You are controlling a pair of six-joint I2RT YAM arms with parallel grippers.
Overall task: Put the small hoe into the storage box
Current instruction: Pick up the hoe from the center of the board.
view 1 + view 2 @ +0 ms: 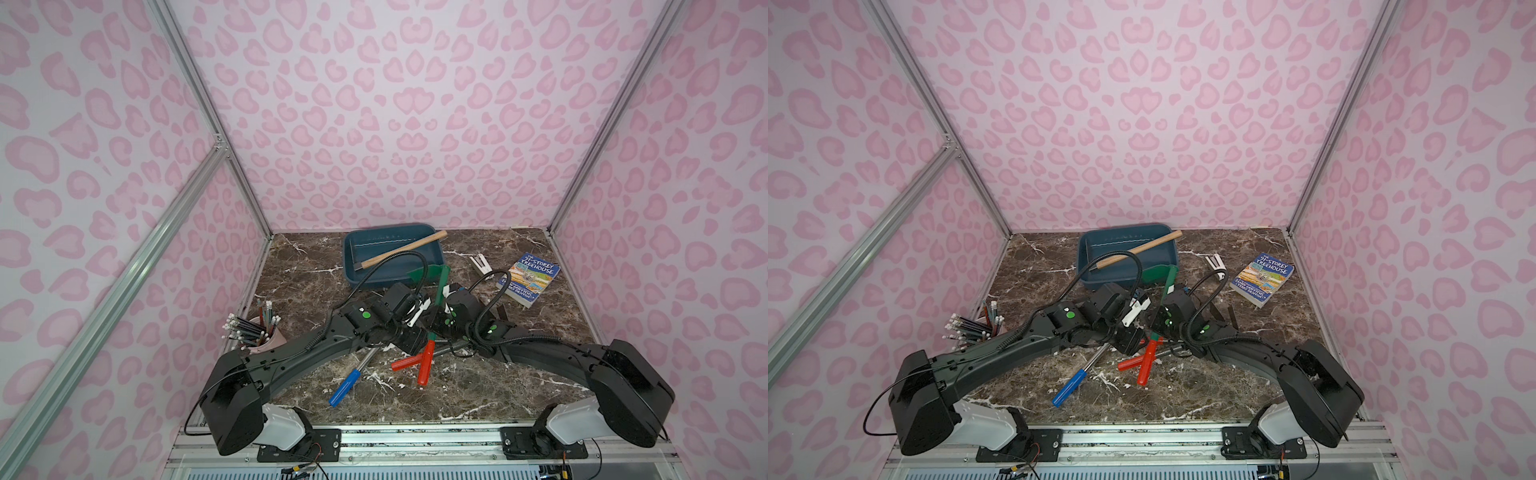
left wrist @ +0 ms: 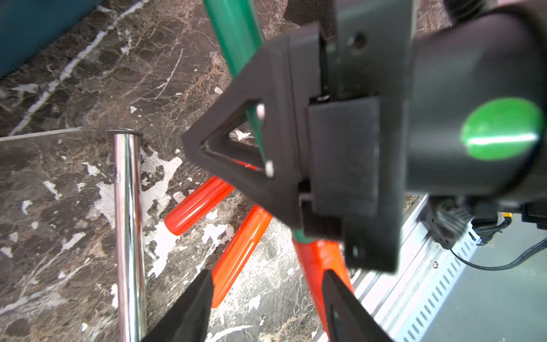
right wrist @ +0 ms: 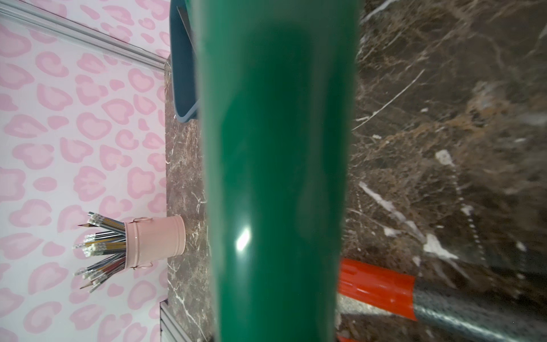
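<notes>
The small hoe has a green blade [image 1: 424, 274], a green shaft [image 3: 278, 177] and a red handle [image 2: 315, 260]. It hangs tilted above the table, blade end by the near edge of the storage box [image 1: 376, 249], a dark teal tub. My right gripper [image 1: 436, 318] is shut on the green shaft, its black fingers [image 2: 236, 142] clamped round it. My left gripper [image 2: 268, 277] is open, one finger beside the hoe's red handle and nothing pinched between the jaws. The right gripper's own fingers are hidden in the right wrist view.
A wooden-handled hammer [image 1: 403, 249] lies in the box. Two red tool handles [image 1: 405, 364] and a chrome-shafted, blue-handled tool [image 1: 345, 386] lie under the arms. A pink pencil cup [image 1: 270, 336] stands left, a book [image 1: 530, 278] and a small white object [image 1: 480, 266] right.
</notes>
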